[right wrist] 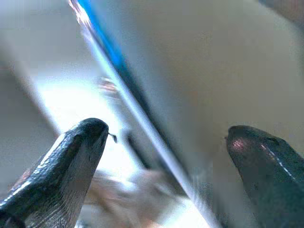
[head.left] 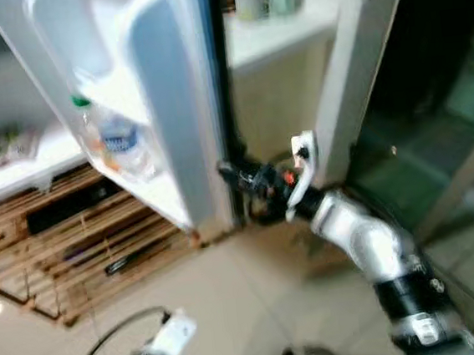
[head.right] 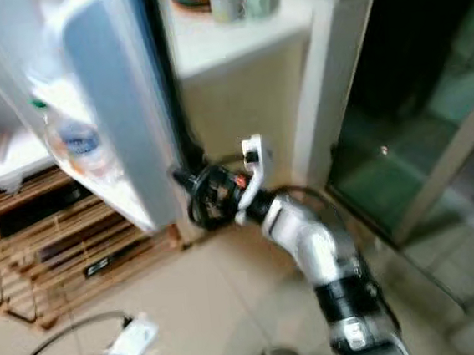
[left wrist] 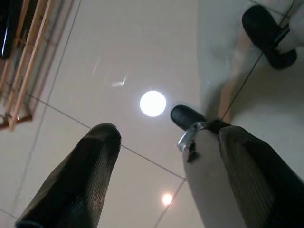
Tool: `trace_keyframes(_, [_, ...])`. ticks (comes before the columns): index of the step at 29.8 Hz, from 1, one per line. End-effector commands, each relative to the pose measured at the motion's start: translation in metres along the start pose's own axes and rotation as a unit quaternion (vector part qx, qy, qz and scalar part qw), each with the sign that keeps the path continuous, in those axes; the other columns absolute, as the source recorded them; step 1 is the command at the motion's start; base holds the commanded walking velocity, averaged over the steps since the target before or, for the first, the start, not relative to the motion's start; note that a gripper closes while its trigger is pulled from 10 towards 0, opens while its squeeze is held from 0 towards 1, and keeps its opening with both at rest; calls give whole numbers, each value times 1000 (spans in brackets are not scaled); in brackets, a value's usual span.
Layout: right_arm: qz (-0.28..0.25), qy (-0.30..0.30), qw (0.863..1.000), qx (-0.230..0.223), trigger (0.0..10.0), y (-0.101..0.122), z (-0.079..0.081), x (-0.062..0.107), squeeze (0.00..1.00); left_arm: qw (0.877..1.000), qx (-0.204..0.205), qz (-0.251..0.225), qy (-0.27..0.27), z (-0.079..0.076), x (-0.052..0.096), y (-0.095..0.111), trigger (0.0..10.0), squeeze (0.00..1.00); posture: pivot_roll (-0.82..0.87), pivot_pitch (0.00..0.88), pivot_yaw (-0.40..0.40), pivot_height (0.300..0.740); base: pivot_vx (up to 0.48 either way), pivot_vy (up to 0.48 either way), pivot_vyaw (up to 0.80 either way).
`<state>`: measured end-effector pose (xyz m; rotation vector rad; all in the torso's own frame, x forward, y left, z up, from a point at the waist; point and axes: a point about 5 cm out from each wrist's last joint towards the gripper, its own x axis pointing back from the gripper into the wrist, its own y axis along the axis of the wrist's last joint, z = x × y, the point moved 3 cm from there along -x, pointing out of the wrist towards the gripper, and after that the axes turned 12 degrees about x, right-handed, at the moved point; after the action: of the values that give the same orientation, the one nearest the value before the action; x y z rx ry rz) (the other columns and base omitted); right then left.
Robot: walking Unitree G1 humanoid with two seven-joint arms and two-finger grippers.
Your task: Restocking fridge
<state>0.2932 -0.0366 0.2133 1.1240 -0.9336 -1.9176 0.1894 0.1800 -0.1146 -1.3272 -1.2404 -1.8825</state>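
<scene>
Slatted wooden rack (head.left: 77, 260) sat low on the left, dark flat items lying on its bars. Just above it a white shelf (head.left: 26, 168) carried something like a printed packet, too blurred to name.

Left gripper (left wrist: 156, 166) hung low over the pale tiled floor (left wrist: 118, 57), pointing down; wrist view showed its two black fingers (left wrist: 80, 175) spread apart with nothing between them. Empty but moving, as far as I could judge.

White fridge door (head.left: 141, 94) stood swung open. Its lower door bin held a clear plastic water bottle with a green cap and blue label (head.left: 114, 139), upright or slightly tilted, already stocked. So the task item was in the door, not in either gripper.

Right gripper (head.left: 235, 178) sat at the door's free edge, low down near the bottom corner. Right wrist view showed the fingers (right wrist: 71, 156) wide apart with the door edge (right wrist: 137, 123) running between them, no clear contact on either side.

My read: the step was moving the door by that edge, probably shutting it. To do it well:
- push with one finger flat on the panel rather than pinching the edge
- follow the hinge arc, don't push straight
- go slow so the bottle didn't tip in the bin
- watch the gripper's cabling (head.right: 210, 198) near the seal

To the right, a cream cabinet (head.left: 279, 47) with cups on top, then a dark glass doorway (head.left: 432, 108).
</scene>
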Motion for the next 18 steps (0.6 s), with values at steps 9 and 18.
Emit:
trace_keyframes(9, [141, -200, 969, -25, 10000, -54, -45, 95, 0, 1000, -21, -6, 3, 7, 1, 3, 10000, 0, -184, 0, 62, 740, 0, 0, 0])
trace_keyframes(18, [247, -436, 849, 169, 10000, -72, -107, 140, 0, 983, 26, -179, 40, 21, 11, 73, 10000, 0, -162, 0, 38, 740, 0, 0, 0])
